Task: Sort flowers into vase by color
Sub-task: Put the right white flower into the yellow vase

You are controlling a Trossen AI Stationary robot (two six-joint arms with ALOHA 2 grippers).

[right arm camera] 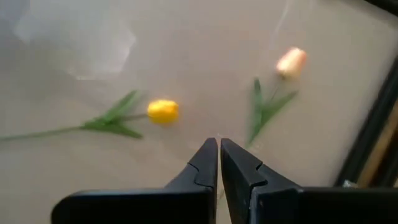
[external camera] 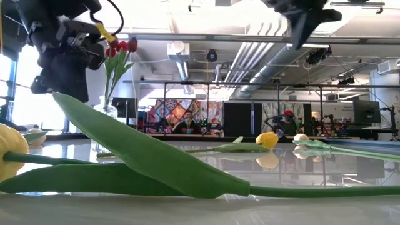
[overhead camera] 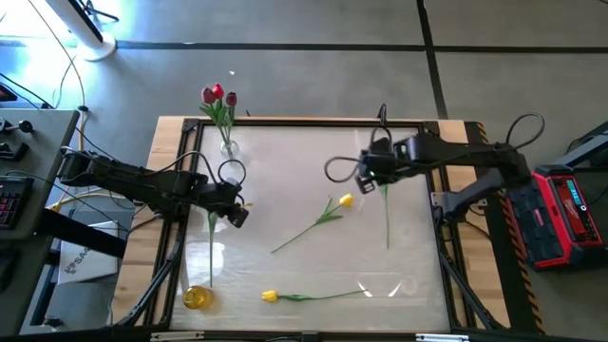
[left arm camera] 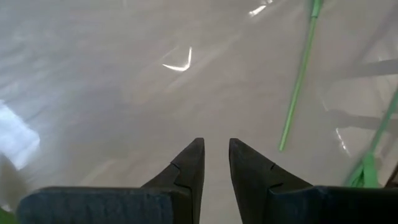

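- Yellow tulip [external camera: 156, 164] nearest the low camera lies flat along the front edge of the table [overhead camera: 418, 285], head to the left and untouched. No risk here unless an arm sweeps low across it.
- left gripper [left arm camera: 216, 144] is down at the table's left side, just in front of the glass vase [overhead camera: 231, 173] with red tulips. Its fingers are nearly together with a thin gap, and nothing shows between them.
- A green stem [left arm camera: 298, 81] runs beside those fingers, not through them. Risk: the jaws finish closing on air and the arm lifts empty. Cause: sideways offset from the stem.
- That stem looks like the one leading to the yellow head [overhead camera: 197, 297] mid-table. If the fingertips scrape the glossy top, they could flick it off the edge.
- Elbow room is tight. The vase with red tulips [overhead camera: 228, 144] stands just behind the left gripper, so a careless lift or swing could tip it.
- right gripper [right arm camera: 219, 143] hovers over the right half with its fingers pressed together, holding nothing. The cream tulip [right arm camera: 290, 61] lies on the table ahead of it.
- The same yellow tulip [overhead camera: 344, 200] lies mid-table between the arms. Risk: both arms reach for it and collide.
- Colour risk: yellow going in with the reds. An empty vase would be the right target.
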